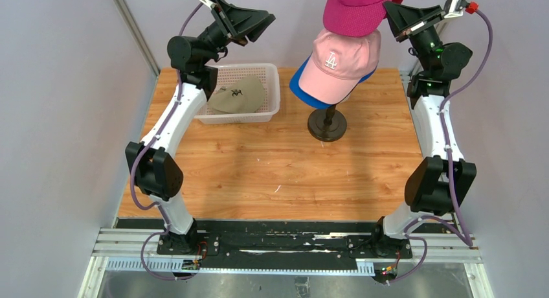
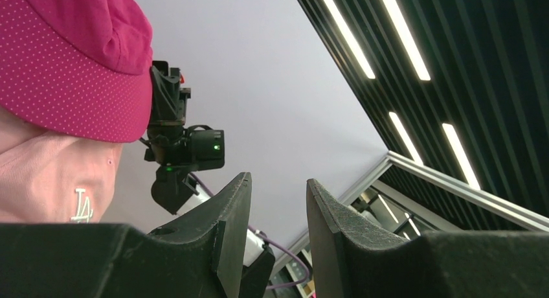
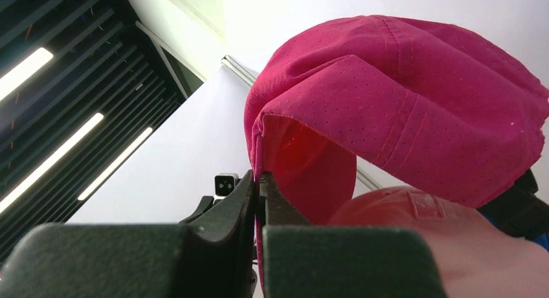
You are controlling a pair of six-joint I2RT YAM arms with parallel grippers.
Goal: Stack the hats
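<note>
Right gripper (image 3: 260,181) had its fingers pressed together on the edge of the magenta cap (image 3: 401,103), holding it up high, right over the light pink cap (image 1: 340,61). Couldn't tell if those two were actually touching. The pink one sat on top of the royal blue cap (image 1: 299,85), both up on the dark stand (image 1: 327,124) toward the back of the table (image 1: 272,175). Left gripper (image 2: 278,197) was spread and empty, raised near the white basket (image 1: 275,94), where the khaki cap (image 1: 237,95) lay.

The magenta cap (image 1: 355,13) is dotted, pink cap (image 1: 343,68) bears a white logo, khaki cap (image 1: 238,96) a dark one.
</note>
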